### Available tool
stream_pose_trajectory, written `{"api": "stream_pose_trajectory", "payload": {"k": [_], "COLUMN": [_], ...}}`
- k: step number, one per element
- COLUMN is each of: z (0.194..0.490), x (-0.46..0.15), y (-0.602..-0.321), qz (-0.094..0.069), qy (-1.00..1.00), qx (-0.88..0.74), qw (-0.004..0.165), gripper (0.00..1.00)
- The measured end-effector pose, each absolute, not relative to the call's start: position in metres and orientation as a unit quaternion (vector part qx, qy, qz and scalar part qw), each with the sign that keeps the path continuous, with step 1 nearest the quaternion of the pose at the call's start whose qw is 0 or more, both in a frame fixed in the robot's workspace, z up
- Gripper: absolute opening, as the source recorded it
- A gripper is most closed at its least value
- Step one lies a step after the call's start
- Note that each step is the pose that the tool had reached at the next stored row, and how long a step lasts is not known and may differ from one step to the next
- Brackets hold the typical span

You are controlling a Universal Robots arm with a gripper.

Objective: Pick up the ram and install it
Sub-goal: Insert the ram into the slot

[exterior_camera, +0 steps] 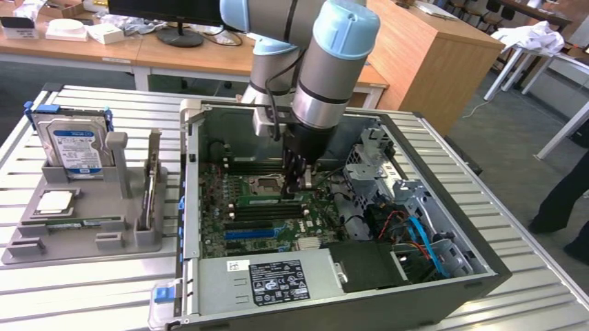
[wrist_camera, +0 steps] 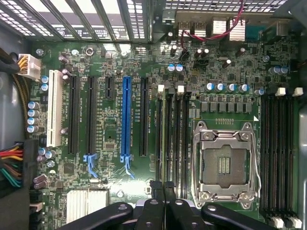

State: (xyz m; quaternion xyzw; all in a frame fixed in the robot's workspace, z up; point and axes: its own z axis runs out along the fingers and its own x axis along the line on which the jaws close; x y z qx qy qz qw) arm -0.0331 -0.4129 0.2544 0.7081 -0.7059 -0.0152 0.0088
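My gripper [exterior_camera: 299, 186] reaches down into the open computer case [exterior_camera: 478, 255], over the motherboard's memory slots beside the empty processor socket [exterior_camera: 267, 183]. Its black fingers are closed on the end of a ram stick. The ram stick [exterior_camera: 272, 200], thin and green, is held between the fingertips, along the slots. In the wrist view the gripper [wrist_camera: 163, 184] sits over the black memory slots [wrist_camera: 172, 139], next to the processor socket [wrist_camera: 225, 163]. Another green ram stick [exterior_camera: 83, 223] lies flat in the grey holder [exterior_camera: 92, 241].
The grey holder at the exterior view's left also carries a blue-and-white hard drive [exterior_camera: 76, 148] and a square silver processor chip [exterior_camera: 55, 201]. A labelled power supply [exterior_camera: 267, 279] fills the case's near end. Cables and a drive cage [exterior_camera: 418, 227] crowd its right side. A person's leg [exterior_camera: 566, 193] stands at the far right.
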Motion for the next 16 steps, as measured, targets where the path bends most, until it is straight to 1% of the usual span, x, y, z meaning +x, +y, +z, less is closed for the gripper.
{"api": "stream_pose_trajectory", "payload": {"k": [16], "z": [0.2476], "x": [-0.0331], "y": [-0.4129], "qz": [-0.015], "qy": [-0.706], "qx": [0.708], "qw": [0.009], "gripper": [0.11]}}
